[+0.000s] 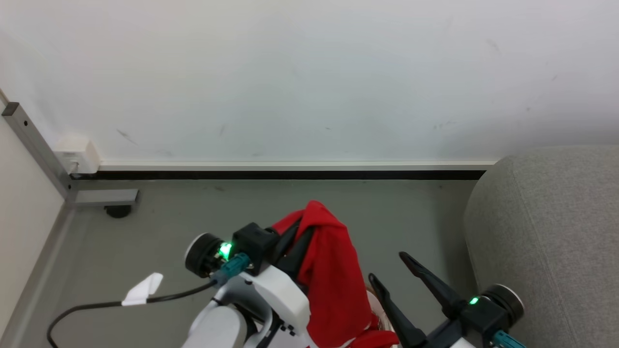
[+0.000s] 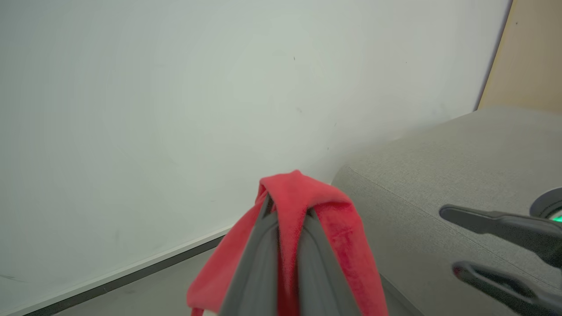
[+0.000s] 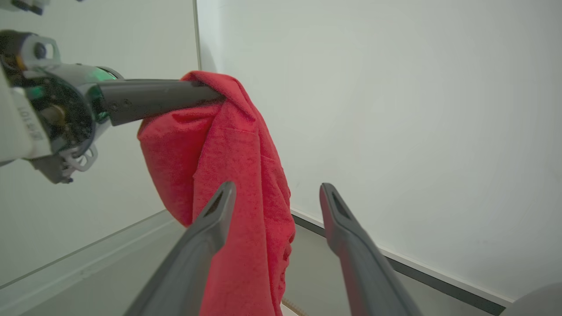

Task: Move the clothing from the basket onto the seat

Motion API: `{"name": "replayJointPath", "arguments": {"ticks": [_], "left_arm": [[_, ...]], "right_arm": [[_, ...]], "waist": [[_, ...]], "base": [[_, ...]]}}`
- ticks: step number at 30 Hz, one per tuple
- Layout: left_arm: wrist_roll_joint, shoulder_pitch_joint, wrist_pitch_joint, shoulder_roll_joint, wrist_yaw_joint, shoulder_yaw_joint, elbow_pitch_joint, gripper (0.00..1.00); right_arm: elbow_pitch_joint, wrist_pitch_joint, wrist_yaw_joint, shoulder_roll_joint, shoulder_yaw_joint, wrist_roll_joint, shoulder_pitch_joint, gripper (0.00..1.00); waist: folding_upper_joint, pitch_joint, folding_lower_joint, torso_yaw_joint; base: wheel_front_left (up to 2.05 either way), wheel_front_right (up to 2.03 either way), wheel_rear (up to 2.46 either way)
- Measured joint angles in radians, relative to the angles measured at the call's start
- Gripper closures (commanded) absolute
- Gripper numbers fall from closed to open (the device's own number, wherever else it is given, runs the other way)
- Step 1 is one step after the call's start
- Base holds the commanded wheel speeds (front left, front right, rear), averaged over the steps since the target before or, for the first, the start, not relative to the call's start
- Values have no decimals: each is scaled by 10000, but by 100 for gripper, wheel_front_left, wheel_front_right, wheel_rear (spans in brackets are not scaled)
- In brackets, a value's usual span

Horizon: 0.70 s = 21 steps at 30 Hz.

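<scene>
Grips the clothing (image 1: 331,275) with the left gripper (image 1: 302,232), fingers pressed together on a bunched fold of red fabric, the rest draped over the fingers and hanging down past them. Holds it up in the air, over the grey floor (image 1: 193,222) and in front of the white wall (image 1: 309,72), to the left of the seat (image 1: 546,232) and apart from it. Cannot tell where the cloth's lower end lies, as it is cut off at the bottom edge of the head view.

Carries nothing in the right gripper (image 1: 388,266): two long dark fingers spread wide, just to the right of the hanging garment, between it and the seat's rounded grey corner. From the right wrist view, looks along those parted fingers at the red cloth hanging from the other gripper's closed tips, partly behind one finger. Cannot tell whether that finger touches the fabric.
</scene>
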Motion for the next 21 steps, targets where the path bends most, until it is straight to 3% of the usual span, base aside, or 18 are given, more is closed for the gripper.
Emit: {"name": "replayJointPath", "arguments": {"ticks": [7, 15, 16, 17, 20, 21], "left_arm": [[-119, 48, 257, -82, -174, -754, -581, 100], [-495, 61, 447, -146, -261, -1373, -1001, 100], [-560, 65, 447, -151, -278, -1411, -1014, 100], [-593, 66, 447, -155, -280, -1438, -1020, 100], [-648, 65, 399, -163, -186, -1413, -1005, 100], [-633, 63, 316, -150, -127, -1379, -989, 94]], "right_arm": [[1068, 0, 0, 65, 1101, 253, -1272, 0], [2286, 0, 0, 430, 1212, 56, -1925, 0], [2458, 0, 0, 470, 1388, 213, -1928, 65], [2571, 0, 0, 508, 1463, 424, -1929, 100], [2650, 2, 0, 548, 1392, 899, -2009, 100], [2621, 2, 0, 556, 1229, 915, -2043, 100]], "waist": [[0, 71, 0, 219], [0, 113, 0, 510], [0, 111, 0, 541], [0, 115, 0, 574], [0, 141, 0, 639], [0, 152, 0, 643]], "base": [[0, 0, 0], [0, 0, 0], [0, 0, 0], [0, 0, 0], [0, 0, 0], [0, 0, 0]]}}
